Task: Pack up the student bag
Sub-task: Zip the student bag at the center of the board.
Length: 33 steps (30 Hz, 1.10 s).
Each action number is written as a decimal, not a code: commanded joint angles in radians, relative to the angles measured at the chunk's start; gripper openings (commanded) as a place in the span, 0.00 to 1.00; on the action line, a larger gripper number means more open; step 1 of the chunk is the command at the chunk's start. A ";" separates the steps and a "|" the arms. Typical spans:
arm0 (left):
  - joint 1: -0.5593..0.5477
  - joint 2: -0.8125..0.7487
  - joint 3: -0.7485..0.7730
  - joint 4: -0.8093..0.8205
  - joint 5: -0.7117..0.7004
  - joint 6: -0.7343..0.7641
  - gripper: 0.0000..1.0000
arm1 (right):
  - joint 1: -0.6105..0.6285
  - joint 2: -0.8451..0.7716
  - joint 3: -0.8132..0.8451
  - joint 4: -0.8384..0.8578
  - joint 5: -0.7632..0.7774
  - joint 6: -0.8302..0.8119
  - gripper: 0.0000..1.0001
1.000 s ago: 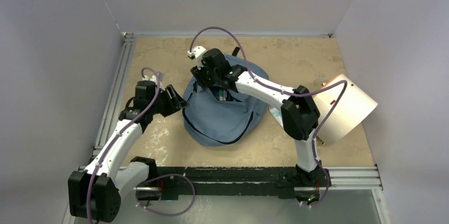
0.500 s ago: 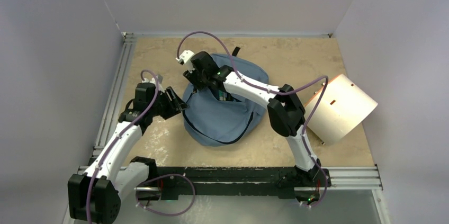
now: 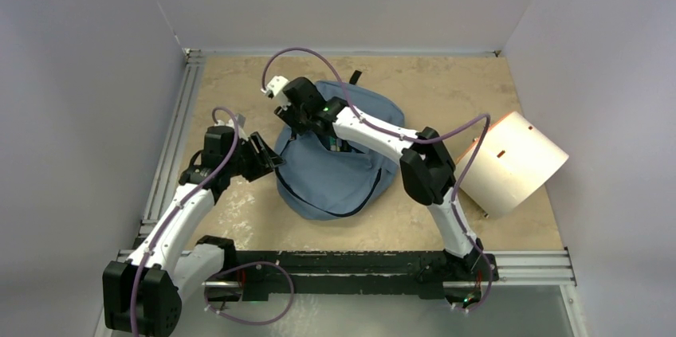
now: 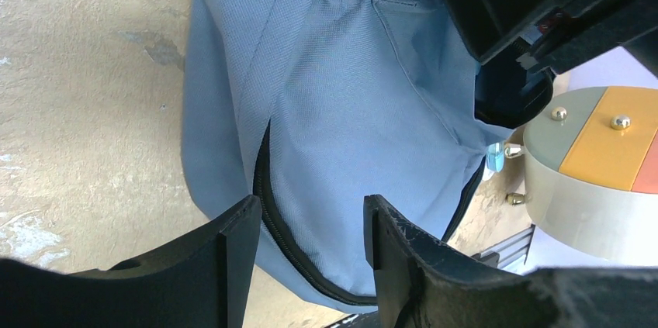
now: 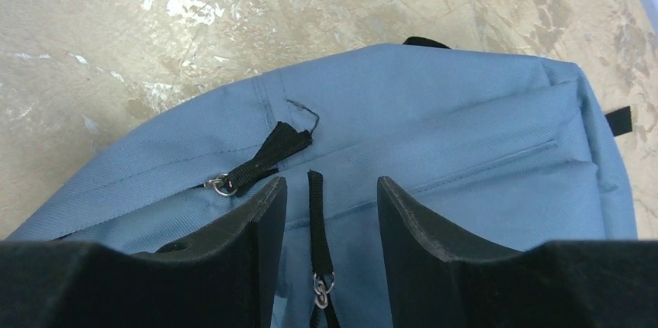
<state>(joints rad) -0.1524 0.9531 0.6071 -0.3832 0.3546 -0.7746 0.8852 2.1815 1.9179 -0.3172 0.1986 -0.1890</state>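
Left gripper (image 4: 310,212): nearest the arm bases, at the bag's left edge, low over the mottled tan table (image 3: 239,217). Its jaws stand apart with nothing between them.
Bag position: the slate-blue fabric backpack with black zippers (image 3: 335,186) lies flat mid-table, its rounded bottom toward the bases and its top toward the far wall.
Bag handling: it looks soft and limp. The cloth creases and sags, so it will probably fold rather than lift as one piece, and it seems light.
Side zipper track (image 4: 268,219): a firmer seam and probably a better hold than the smooth panel.
Opening: a dark gap (image 3: 339,144) beside the right arm. What is in it cannot be made out.
Right gripper (image 5: 330,188): over the bag's upper part, released, with its fingers either side of a thin black zipper pull strap (image 5: 314,215) and not pinching it.
Best hold: that strap or the second black pull (image 5: 268,156) beside it. Both are small and floppy.
Beige drum-shaped object (image 3: 514,162): well to the right, apart from the bag.
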 commanded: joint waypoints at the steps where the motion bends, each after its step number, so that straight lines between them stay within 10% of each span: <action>1: 0.007 -0.014 0.003 0.030 0.015 -0.008 0.50 | 0.009 0.013 0.046 -0.029 0.018 -0.022 0.49; 11: 0.007 -0.010 -0.002 0.033 0.017 -0.006 0.50 | 0.013 0.042 0.061 -0.035 0.053 -0.026 0.44; 33: 0.007 0.005 0.006 0.058 0.026 -0.013 0.50 | 0.015 -0.103 -0.052 0.119 0.064 0.098 0.00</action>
<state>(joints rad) -0.1524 0.9535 0.6067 -0.3820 0.3576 -0.7753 0.8978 2.1815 1.8885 -0.2565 0.2714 -0.1596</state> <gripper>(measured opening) 0.500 0.005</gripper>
